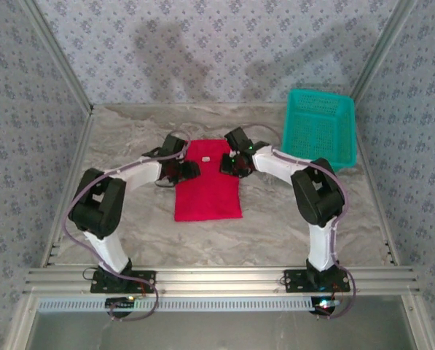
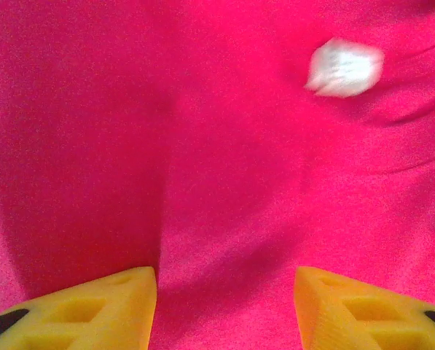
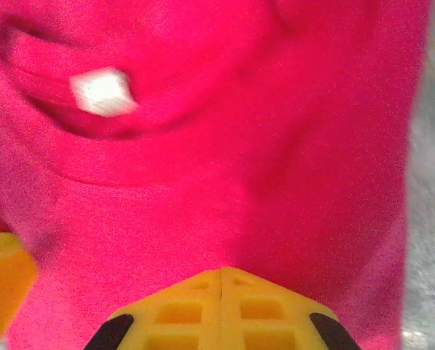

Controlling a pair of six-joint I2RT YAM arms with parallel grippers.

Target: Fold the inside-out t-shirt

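The red t-shirt [image 1: 208,193] was laid flat near the middle of the marbled table [image 1: 130,138]. It was gathered into a narrow rectangle running from near to far, with its small white tag [image 1: 206,157] close to the far end. The left gripper [image 1: 187,169] was placed at the shirt's left edge and the right gripper [image 1: 231,163] at its right edge, both by the far end, on either side of the tag. Through the left wrist camera, that claw's yellow fingers [image 2: 111,306] were seen spread wide over red cloth. Through the right wrist camera, the right claw's tips were seen pressed together above the shirt, but whether any fabric was caught between them could not be told. A teal mesh basket [image 1: 319,127] was set toward the far right corner, well apart from the shirt.
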